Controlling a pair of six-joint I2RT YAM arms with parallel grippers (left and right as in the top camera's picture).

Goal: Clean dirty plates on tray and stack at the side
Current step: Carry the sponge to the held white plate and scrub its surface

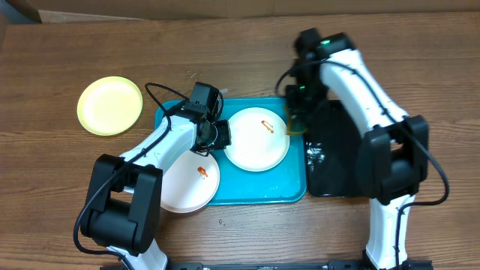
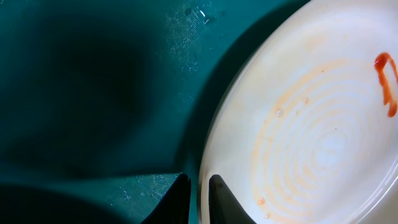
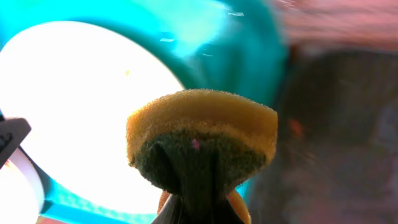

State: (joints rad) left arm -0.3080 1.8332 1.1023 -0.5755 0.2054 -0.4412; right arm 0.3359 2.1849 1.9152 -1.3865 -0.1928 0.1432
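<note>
Over on the turquoise tray, the left pincer is right down at the left rim of the middle white plate. From the left wrist view its jaws are drawn narrow, one finger outside the rim and one inside, so it's pinching that plate's edge. The plate lies in the tray, and its red sauce smear is there to see, with faint orange rings across the plate's floor. A few water droplets glisten on the tray beside it.

Across to the right pincer: clamped tight on a sponge, yellow foam on top, dark green scrub side squeezed between the fingers. It hangs at the tray's right edge, just beside the middle plate's right rim, with the black tray next to it.

The second white plate lies at the tray's front-left corner, partly under the left arm and overhanging the tray's edge, with its own red smear. The yellow-green plate lies on the table, well apart from the tray to the left.
</note>
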